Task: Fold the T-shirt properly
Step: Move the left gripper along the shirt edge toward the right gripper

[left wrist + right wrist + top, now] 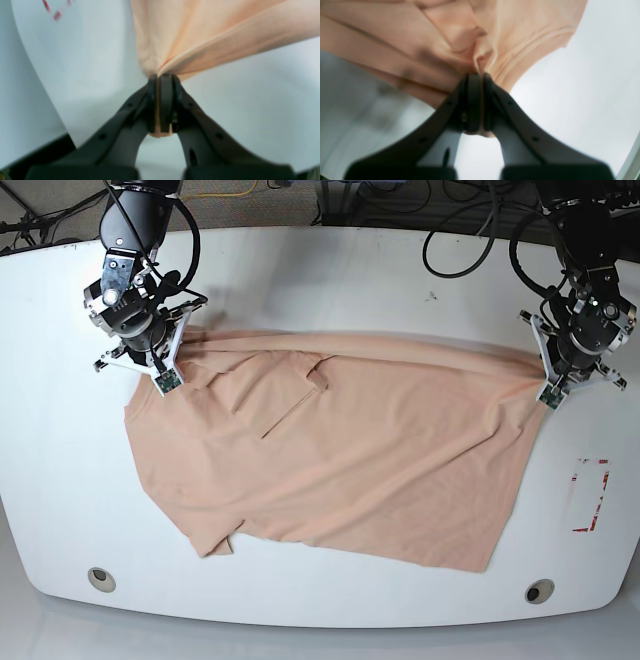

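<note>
1. White, round-cornered table (pixel 330 270) fills the base view, with dark cables along its far edge and a red dashed rectangle (pixel 590 495) marked near one side.
2. Peach, short-sleeved soft cotton T-shirt (pixel 330 460) lies spread across the table's middle, its far edge lifted and stretched taut between both arms.
3. Left gripper (pixel 162 76): black jaws pressed together, pinching a gathered fold of T-shirt.
4. Right gripper (pixel 478 75): jaws likewise clamped on bunched fabric beside a hemmed edge.

T-shirt (pixel 340 455) on table (pixel 330 270), between both claws
</note>
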Tool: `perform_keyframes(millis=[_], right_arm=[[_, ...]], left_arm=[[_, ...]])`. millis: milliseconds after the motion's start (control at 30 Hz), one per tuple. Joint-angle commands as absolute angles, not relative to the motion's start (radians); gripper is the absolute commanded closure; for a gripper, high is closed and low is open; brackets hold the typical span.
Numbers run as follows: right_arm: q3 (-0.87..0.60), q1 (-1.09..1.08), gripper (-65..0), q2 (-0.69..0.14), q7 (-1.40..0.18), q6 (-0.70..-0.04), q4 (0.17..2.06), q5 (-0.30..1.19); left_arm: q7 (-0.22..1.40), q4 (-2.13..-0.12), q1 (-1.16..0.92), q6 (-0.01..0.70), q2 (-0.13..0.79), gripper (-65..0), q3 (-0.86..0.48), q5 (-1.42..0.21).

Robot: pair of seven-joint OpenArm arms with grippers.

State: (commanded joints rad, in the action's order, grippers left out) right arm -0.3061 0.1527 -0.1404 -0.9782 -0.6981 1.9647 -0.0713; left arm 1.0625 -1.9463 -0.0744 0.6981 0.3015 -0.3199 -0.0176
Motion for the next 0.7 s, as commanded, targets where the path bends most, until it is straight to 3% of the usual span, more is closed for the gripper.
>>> perform_keyframes(millis=[367, 700], right_arm=[[-0.306, 0.122, 0.0, -0.128, -0.978, -0.698, 1.96, -0.081], [-0.348, 0.076, 0.0, -0.128, -0.923, -0.698, 1.88, -0.081]], left_arm=[[1.064, -1.905, 0.047, 0.698, 0.302, 0.0, -0.225, -0.015], [1.033, -1.65, 0.182, 0.698, 0.303, 0.0, -0.208, -0.016]])
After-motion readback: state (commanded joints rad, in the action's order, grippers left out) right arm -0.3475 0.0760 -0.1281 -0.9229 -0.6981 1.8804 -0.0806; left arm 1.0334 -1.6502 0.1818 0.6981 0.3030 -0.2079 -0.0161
